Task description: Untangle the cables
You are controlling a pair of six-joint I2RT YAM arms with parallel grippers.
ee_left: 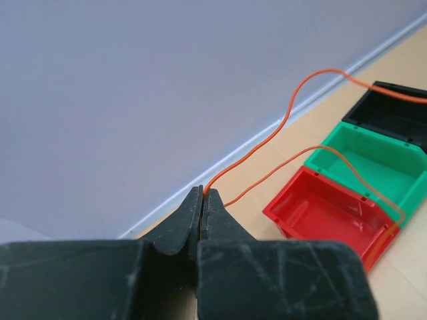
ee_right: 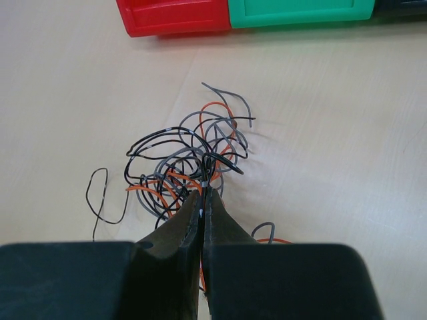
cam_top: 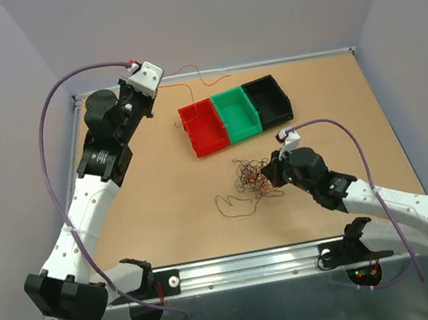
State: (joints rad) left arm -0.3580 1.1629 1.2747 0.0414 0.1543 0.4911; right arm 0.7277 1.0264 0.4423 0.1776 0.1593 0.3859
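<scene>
The cables' tangle (cam_top: 251, 177) of thin black, grey and orange wires lies on the table in front of the bins. My right gripper (cam_top: 271, 175) is low at the tangle's right side. In the right wrist view it (ee_right: 203, 195) is shut on a black wire rising from the tangle (ee_right: 193, 150). One orange wire (ee_left: 293, 100) is drawn out from the rest. My left gripper (ee_left: 202, 193) is shut on it partway along, raised near the back left corner (cam_top: 157, 86). The wire arcs to the right and loops back over the red bin (ee_left: 323, 213).
Red (cam_top: 203, 127), green (cam_top: 237, 112) and black (cam_top: 268, 100) bins stand in a row at the table's middle back. A single thin wire loop (cam_top: 234, 204) trails off the tangle to the near left. A metal rail (cam_top: 248, 265) runs along the near edge.
</scene>
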